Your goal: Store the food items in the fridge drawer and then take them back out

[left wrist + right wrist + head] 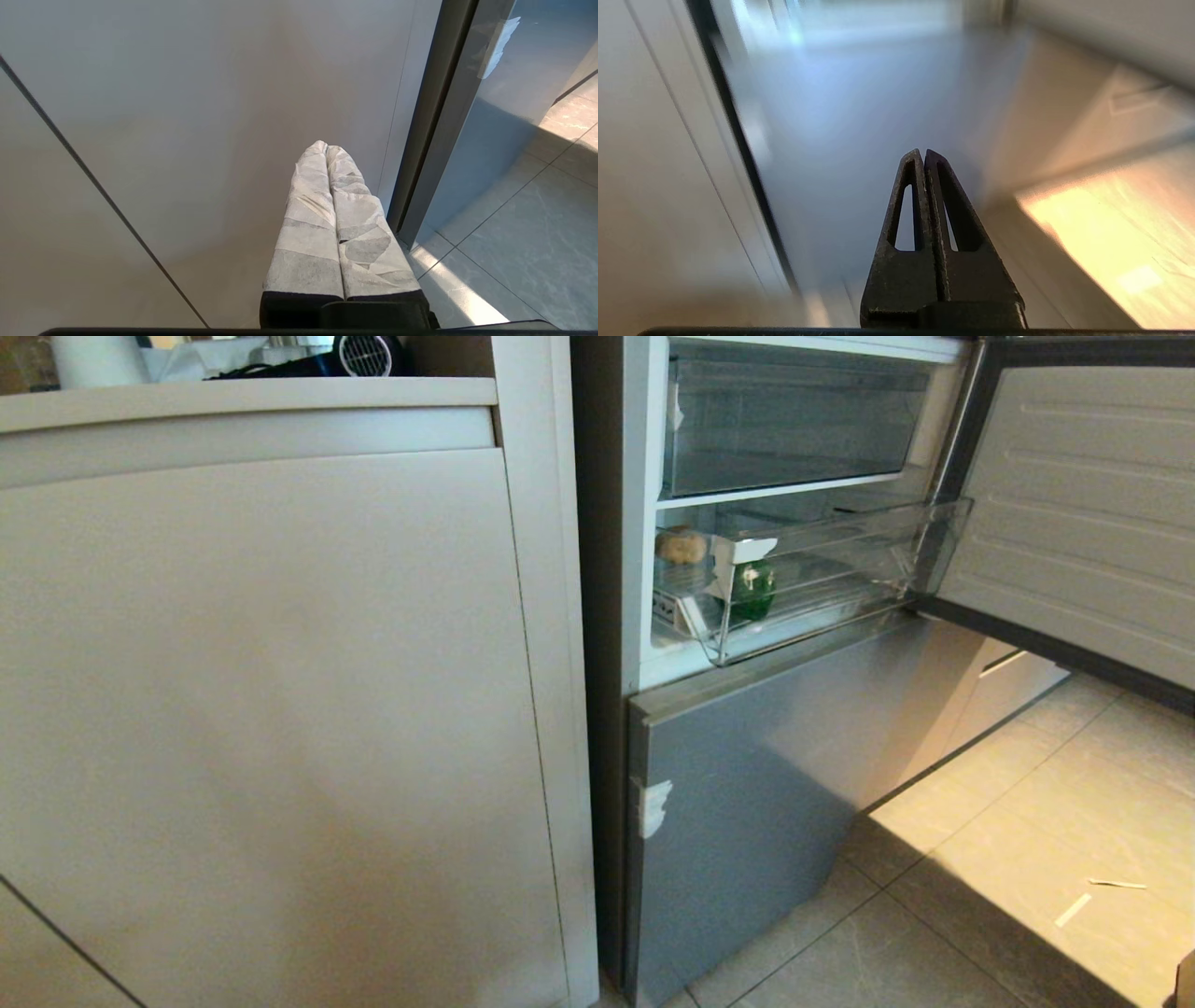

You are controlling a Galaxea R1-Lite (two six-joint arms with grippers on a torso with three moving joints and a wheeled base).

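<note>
Potato [681,546] and bell pepper [752,589] inside pulled-out fridge drawer [840,581], left tool [326,148] and right tool [922,154] both closed, empty

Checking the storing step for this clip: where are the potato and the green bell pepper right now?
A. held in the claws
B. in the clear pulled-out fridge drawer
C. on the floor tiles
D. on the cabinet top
B: the potato and the bell pepper both sit inside the clear fridge drawer, which stands pulled out.

Warm sunlight patch on the floor tiles [1027,859], dim cabinet front [261,709] (soft shadow), right wrist view motion-blurred
</note>
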